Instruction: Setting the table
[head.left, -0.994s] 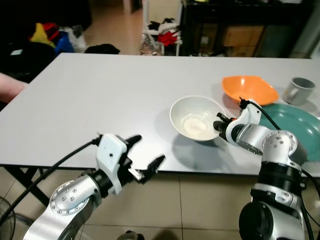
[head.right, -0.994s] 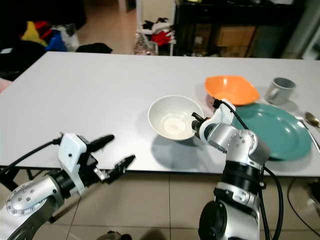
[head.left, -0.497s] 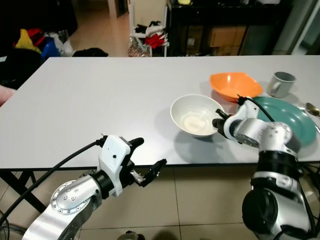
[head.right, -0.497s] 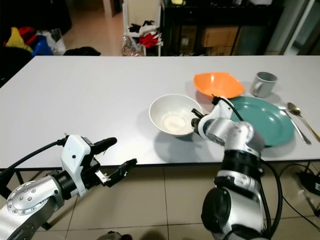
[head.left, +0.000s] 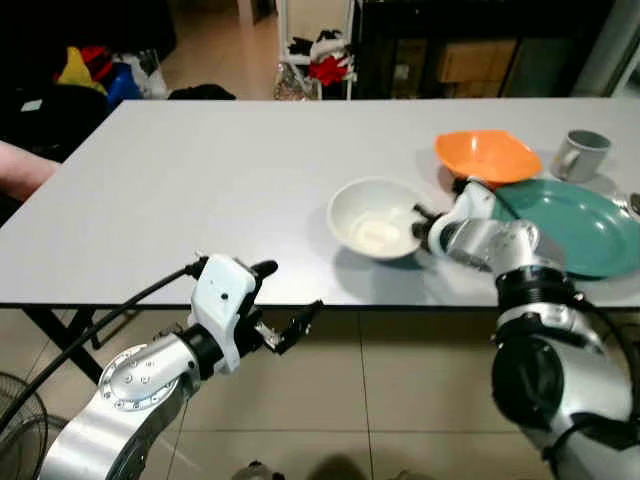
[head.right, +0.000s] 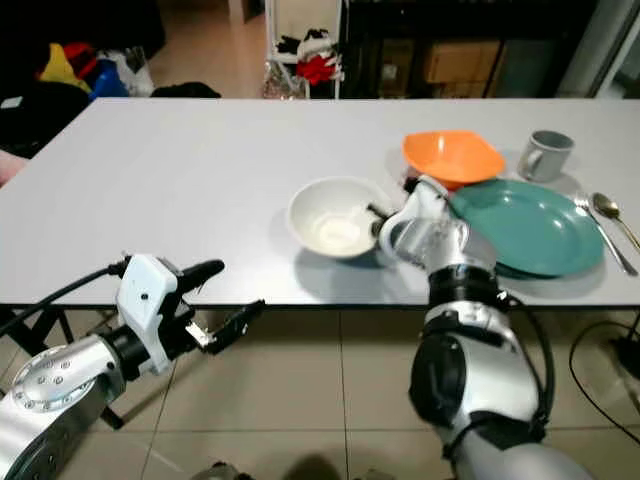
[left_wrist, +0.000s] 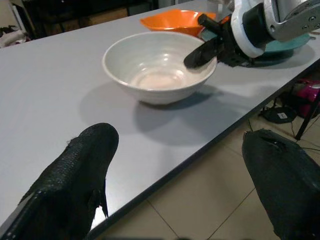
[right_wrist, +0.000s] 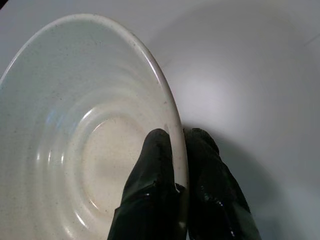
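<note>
A white bowl (head.left: 375, 219) sits on the grey table (head.left: 200, 200) near its front edge. My right gripper (head.left: 421, 221) is shut on the bowl's right rim, one finger inside and one outside, as the right wrist view shows at the rim (right_wrist: 172, 120). My left gripper (head.left: 285, 300) is open at the table's front edge, left of the bowl, with nothing between its fingers (left_wrist: 75, 185). A teal plate (head.left: 575, 225) lies right of the bowl, with an orange bowl (head.left: 487, 156) behind it and a grey mug (head.left: 582, 155) at the far right.
A spoon (head.right: 612, 225) lies right of the teal plate. A person's arm (head.left: 25, 170) shows at the left edge of the table. Clothes and dark furniture stand beyond the far side. Tiled floor lies under the front edge.
The camera view has shifted. The bowl, still held by my right gripper, has slid a little left, away from the teal plate. My left gripper stays open at the table edge.
</note>
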